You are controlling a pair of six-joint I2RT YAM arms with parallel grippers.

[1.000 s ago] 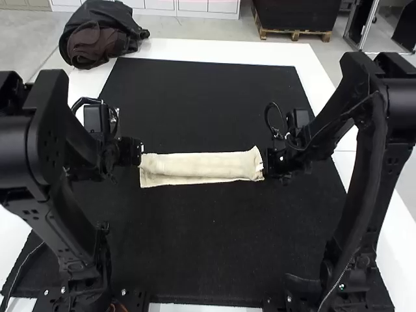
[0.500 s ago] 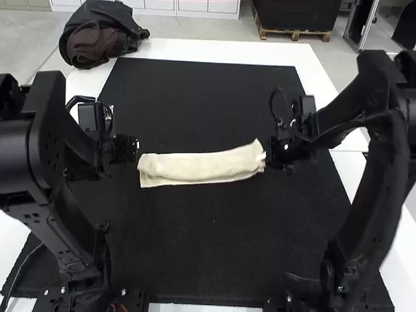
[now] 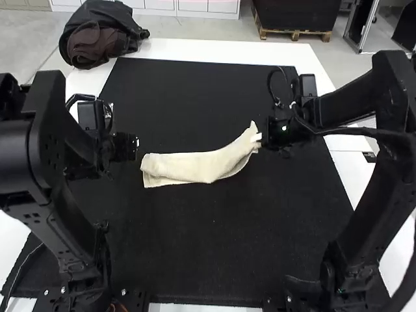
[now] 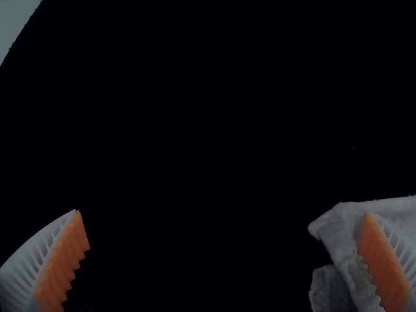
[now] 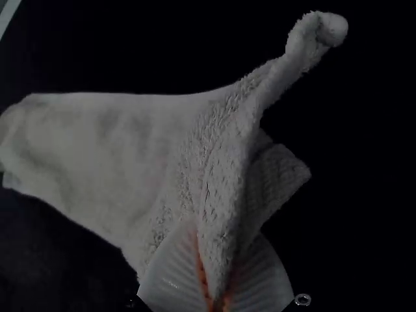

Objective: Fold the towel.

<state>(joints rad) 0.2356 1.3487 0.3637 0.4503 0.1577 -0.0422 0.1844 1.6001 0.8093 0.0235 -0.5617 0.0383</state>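
The cream towel [image 3: 188, 166] lies as a long folded strip across the middle of the mat, its right part lifted off the mat. At that end my right gripper [image 3: 259, 138] is shut on the towel. In the right wrist view, the right gripper [image 5: 217, 300] pinches the end of the towel [image 5: 123, 149], with loose corners sticking out past the fingers. Just left of the towel's other end stands my left gripper [image 3: 137, 144]. The left wrist view has the left gripper [image 4: 224, 260] open, one finger over the towel's corner [image 4: 338, 227].
A black mat [image 3: 195, 247] covers most of the white table [image 3: 227, 51]. At the far left corner lies a dark bag [image 3: 101, 34] with brown cloth.
The right gripper has moved up, lifting the towel's right end with it. My left gripper has shifted slightly left, off the towel's left end.
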